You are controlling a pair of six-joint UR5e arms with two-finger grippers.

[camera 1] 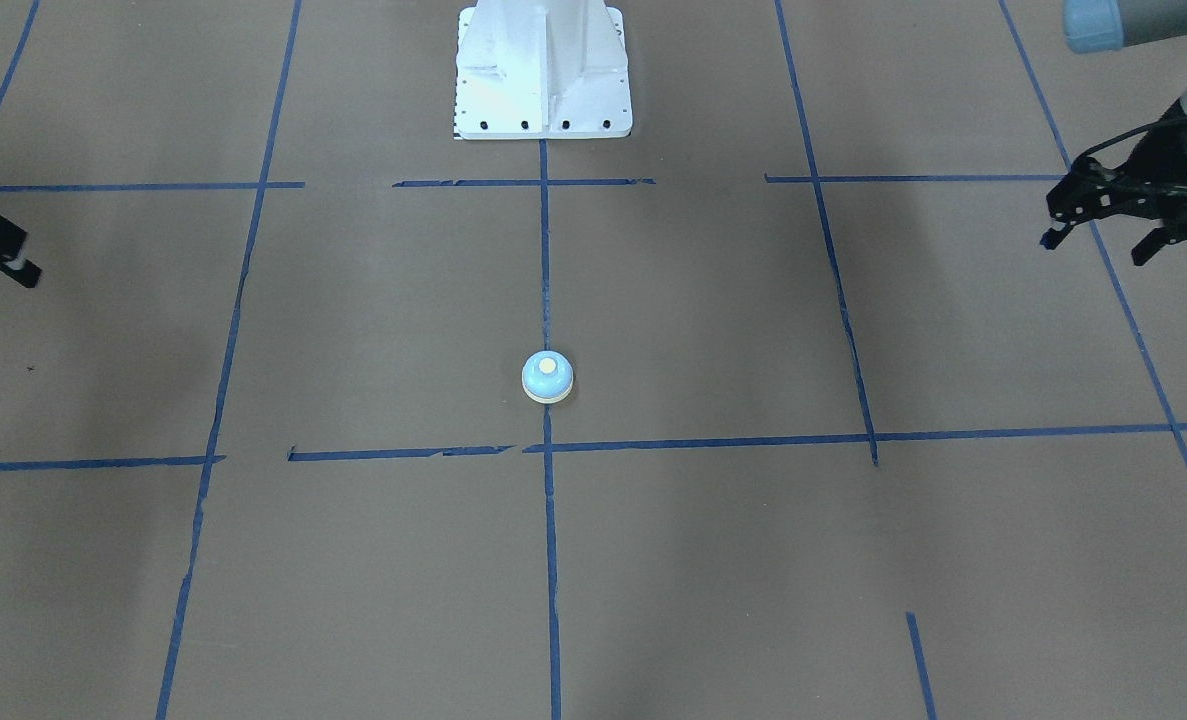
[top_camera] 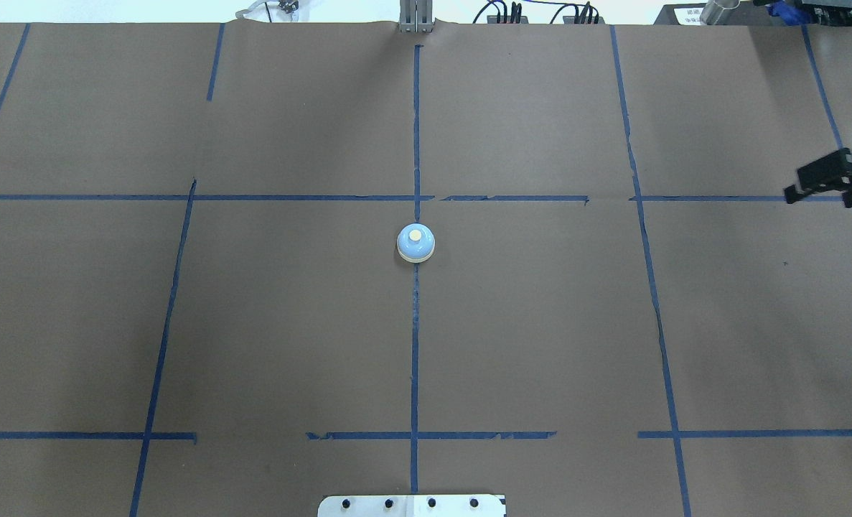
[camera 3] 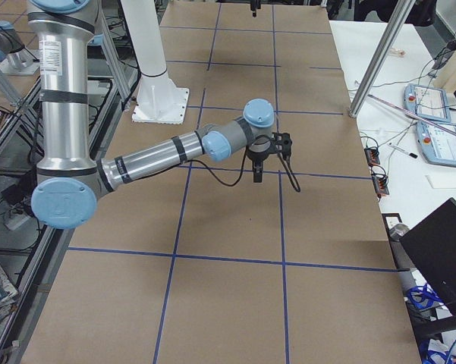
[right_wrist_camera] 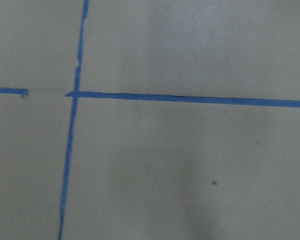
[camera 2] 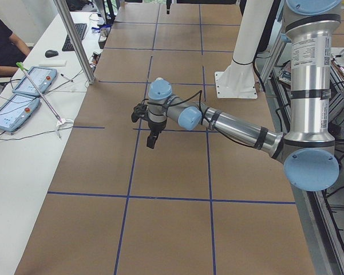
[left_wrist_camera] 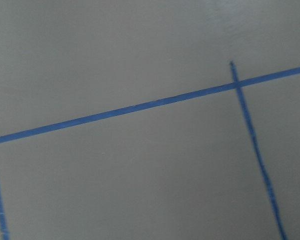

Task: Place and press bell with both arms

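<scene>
The small light-blue bell (camera 1: 547, 377) with a cream button stands upright on the brown paper at the table's middle, on the centre tape line; it also shows in the overhead view (top_camera: 415, 243). My left gripper (camera 1: 1096, 248) hovers far out to its side, open and empty. My right gripper (top_camera: 820, 199) hovers far out on the other side, open and empty. Only a tip of the right gripper (camera 1: 3, 255) shows in the front-facing view. Both wrist views show only paper and tape.
The white bolted pedestal (camera 1: 543, 70) stands at the robot's edge of the table. Blue tape lines (top_camera: 415, 359) grid the brown paper. A side table with tablets (camera 2: 23, 94) and a seated person (camera 2: 3, 43) lies beyond the far edge.
</scene>
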